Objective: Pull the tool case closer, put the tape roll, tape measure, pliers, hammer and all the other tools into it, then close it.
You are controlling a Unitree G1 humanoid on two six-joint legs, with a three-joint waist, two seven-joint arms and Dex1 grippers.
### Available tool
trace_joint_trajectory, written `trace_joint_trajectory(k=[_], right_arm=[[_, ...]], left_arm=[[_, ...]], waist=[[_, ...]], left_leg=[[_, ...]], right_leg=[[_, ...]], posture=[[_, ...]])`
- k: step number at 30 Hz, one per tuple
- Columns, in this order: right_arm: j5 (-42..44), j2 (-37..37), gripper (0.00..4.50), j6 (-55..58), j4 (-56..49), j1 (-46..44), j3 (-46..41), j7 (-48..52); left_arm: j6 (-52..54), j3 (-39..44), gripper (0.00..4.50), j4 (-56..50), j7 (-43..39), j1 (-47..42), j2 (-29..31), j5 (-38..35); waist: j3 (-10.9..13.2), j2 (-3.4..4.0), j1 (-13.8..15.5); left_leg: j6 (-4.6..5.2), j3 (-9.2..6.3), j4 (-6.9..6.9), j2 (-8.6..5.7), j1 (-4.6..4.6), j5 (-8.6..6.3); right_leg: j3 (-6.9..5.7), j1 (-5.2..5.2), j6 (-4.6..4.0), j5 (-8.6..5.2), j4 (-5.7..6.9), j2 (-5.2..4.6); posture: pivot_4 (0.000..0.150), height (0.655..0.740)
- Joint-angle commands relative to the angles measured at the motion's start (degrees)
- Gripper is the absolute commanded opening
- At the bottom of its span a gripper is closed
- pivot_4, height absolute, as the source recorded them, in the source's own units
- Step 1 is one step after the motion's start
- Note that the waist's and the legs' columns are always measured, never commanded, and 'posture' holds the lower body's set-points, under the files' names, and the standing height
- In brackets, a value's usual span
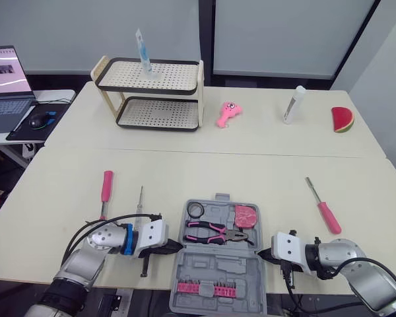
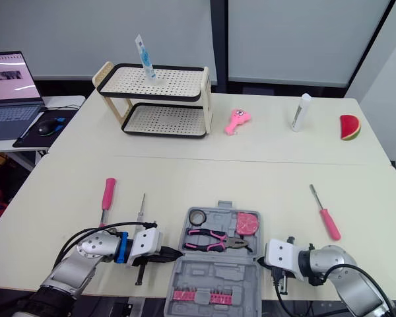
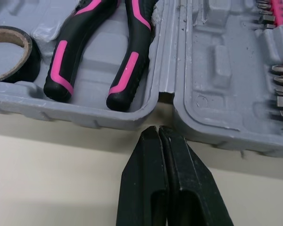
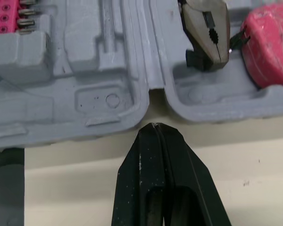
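Note:
The grey tool case (image 1: 211, 272) lies open at the table's front edge. Its far half holds a black tape roll (image 1: 195, 210), pink-and-black pliers (image 1: 214, 232) and a pink tape measure (image 1: 245, 215). Pink bits (image 1: 204, 288) sit in the near half. My left gripper (image 1: 178, 246) is shut and empty, its tips at the case's left hinge notch (image 3: 165, 96). My right gripper (image 1: 263, 253), also shut and empty, points at the right hinge notch (image 4: 153, 89). A pink-handled hammer (image 1: 106, 188) and a thin metal tool (image 1: 140, 205) lie left of the case. A pink screwdriver (image 1: 323, 210) lies to the right.
At the back stand a two-tier perforated rack (image 1: 152, 92), a pink toy (image 1: 228, 113), a white bottle (image 1: 294, 104) and a watermelon slice (image 1: 342, 119). A laptop (image 1: 3, 79) and mouse (image 1: 41, 119) sit on a side desk to the left.

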Motion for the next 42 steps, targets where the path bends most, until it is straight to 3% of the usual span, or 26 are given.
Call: trace_joint_trajectory(k=[1,13,31,42], right_arm=[[0.47,0.92,0.00,-0.04,-1.28,-0.93,0.60,0.24],[0.67,3.52,0.00,2.21,-1.36,-3.50,0.91,-0.08],[-1.42,8.15,0.00,3.39,6.44,-13.24,1.13,-0.77],[-2.20,8.87,0.00,3.60,7.37,-13.75,1.18,-0.75]], left_arm=[[1.78,-1.69,0.03,-2.00,1.09,-0.09,-1.53,0.34],[4.66,-1.26,0.03,-2.51,3.40,-2.60,-3.61,0.47],[4.78,-1.69,0.03,4.33,5.99,-10.53,-7.34,3.91],[3.86,-2.02,0.03,6.36,6.42,-11.68,-8.13,4.81]], waist=[[0.00,0.00,0.01],[-0.02,0.03,0.02],[-0.02,0.03,0.01],[-0.02,0.04,0.02]], left_leg=[[0.00,0.00,0.00,0.00,0.01,0.00],[0.00,-0.01,-0.01,0.00,0.09,0.00],[0.00,-0.02,-0.02,0.00,0.02,0.00],[0.00,-0.04,-0.02,0.00,0.03,0.00]], right_leg=[[-0.01,0.02,0.00,0.00,-0.02,0.00],[-0.01,0.10,0.03,0.01,-0.06,0.00],[-0.02,0.17,0.13,0.09,-0.38,0.00],[-0.03,0.20,0.13,0.09,-0.37,-0.01]], posture=[[0.150,0.7350],[0.150,0.7350],[0.150,0.7350],[0.150,0.7350]])
